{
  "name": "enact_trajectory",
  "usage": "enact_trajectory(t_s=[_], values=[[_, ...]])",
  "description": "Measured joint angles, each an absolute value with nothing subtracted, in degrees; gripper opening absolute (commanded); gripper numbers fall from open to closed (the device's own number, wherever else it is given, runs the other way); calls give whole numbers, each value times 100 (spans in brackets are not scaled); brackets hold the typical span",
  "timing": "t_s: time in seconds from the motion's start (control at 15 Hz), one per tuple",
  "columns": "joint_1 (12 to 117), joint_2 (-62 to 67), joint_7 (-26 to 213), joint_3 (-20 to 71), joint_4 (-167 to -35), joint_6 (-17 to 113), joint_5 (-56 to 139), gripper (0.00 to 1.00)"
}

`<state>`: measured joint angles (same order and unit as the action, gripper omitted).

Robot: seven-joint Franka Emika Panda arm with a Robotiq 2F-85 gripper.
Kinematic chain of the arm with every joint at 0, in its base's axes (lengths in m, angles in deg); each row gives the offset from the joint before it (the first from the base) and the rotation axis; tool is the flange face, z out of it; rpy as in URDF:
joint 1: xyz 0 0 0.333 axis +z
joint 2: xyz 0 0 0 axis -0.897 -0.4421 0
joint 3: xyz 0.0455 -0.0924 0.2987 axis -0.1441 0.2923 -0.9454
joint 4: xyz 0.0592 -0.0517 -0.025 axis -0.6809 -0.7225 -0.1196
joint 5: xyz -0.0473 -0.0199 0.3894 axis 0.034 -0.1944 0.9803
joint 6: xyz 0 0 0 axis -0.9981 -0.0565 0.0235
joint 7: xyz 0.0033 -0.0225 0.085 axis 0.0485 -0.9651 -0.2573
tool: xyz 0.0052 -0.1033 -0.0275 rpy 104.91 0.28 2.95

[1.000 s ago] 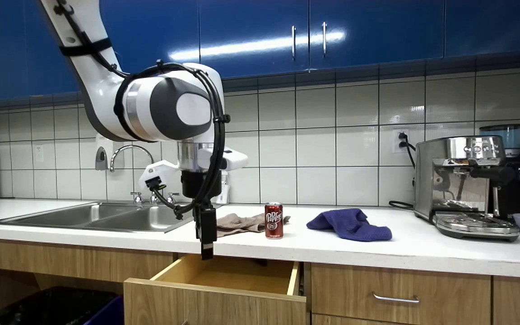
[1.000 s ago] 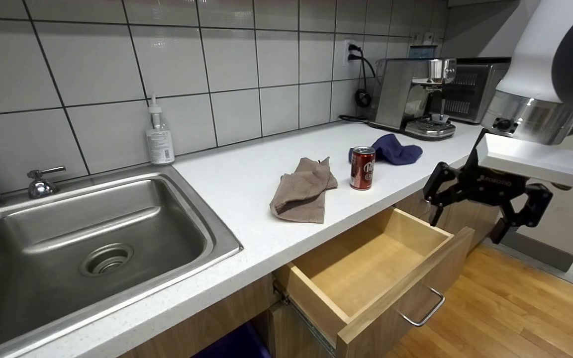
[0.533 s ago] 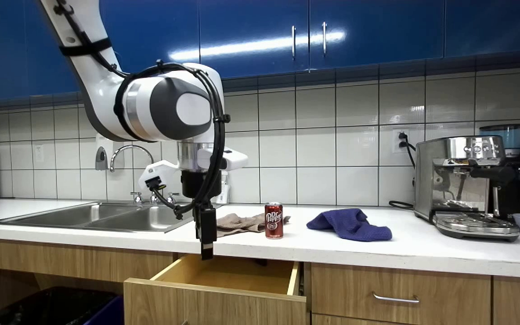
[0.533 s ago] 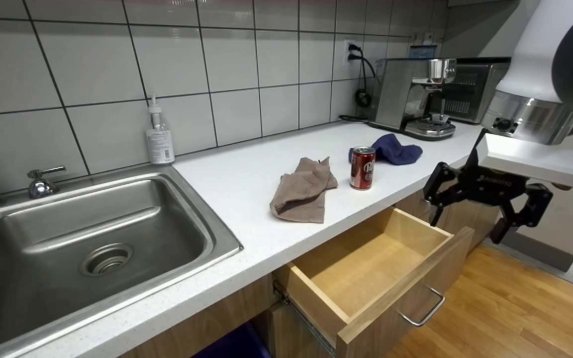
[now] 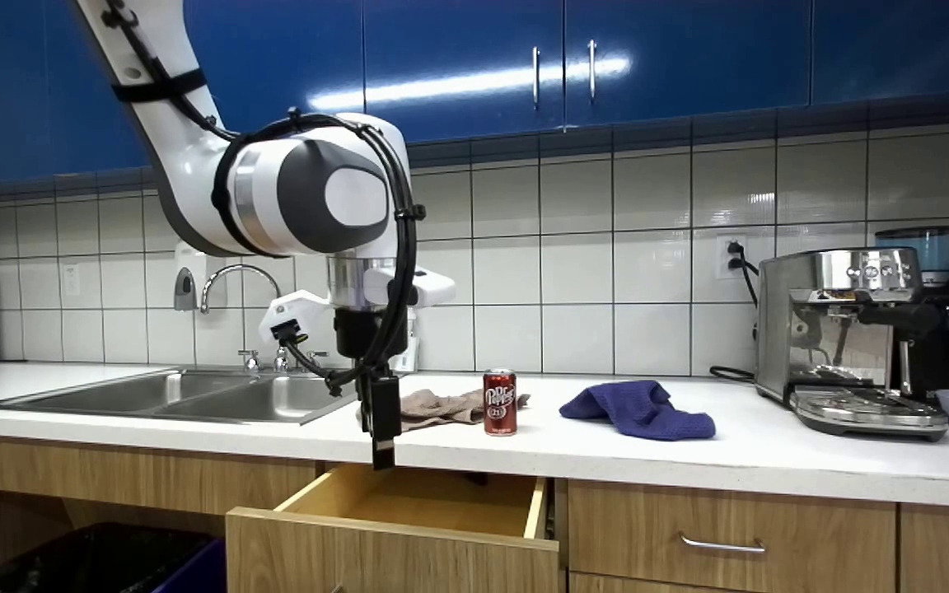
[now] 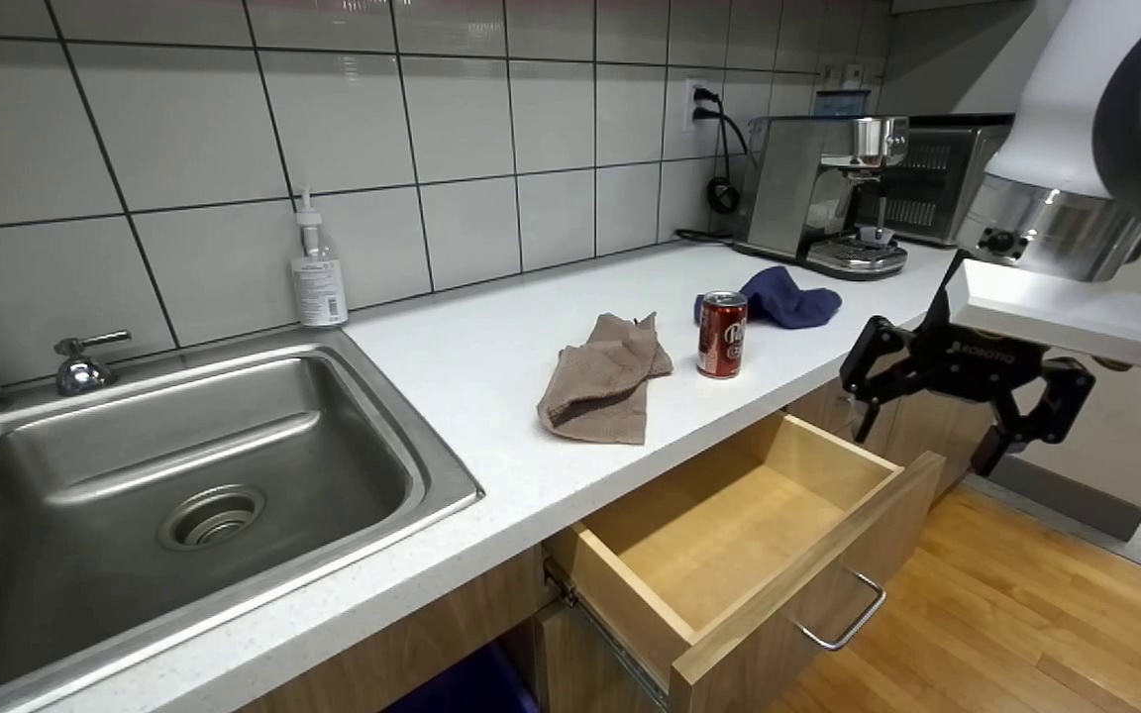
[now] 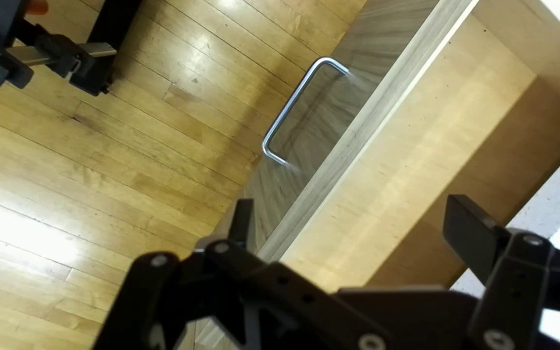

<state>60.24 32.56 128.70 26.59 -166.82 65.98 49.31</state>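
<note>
Drawer (image 6: 719,525): pulled out from under the worktop (image 6: 462,376); the side rail (image 6: 615,646), I judge, bears it level and keeps its inside reachable from above.
Hand (image 7: 350,216): I have it spread wide, aimed down, gripping nothing; in the wrist view its fingers appear either side of the drawer's rim (image 7: 366,126), touching nothing that I can see.
Can (image 6: 722,337): upright on the worktop near its edge, steady on its base, I reckon, with the crumpled brown cloth (image 6: 605,381) nearby.
Front (image 5: 409,567): faces outward over the floor (image 7: 114,194), long axis along the worktop's edge.
Handle (image 7: 292,103): bar parallel to the rim.
</note>
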Motion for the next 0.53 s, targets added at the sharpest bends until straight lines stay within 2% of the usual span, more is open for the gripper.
enact_trajectory(t_s=[0.53], values=[[5753, 3288, 12397, 2659, -16193, 6569, 4791, 100]])
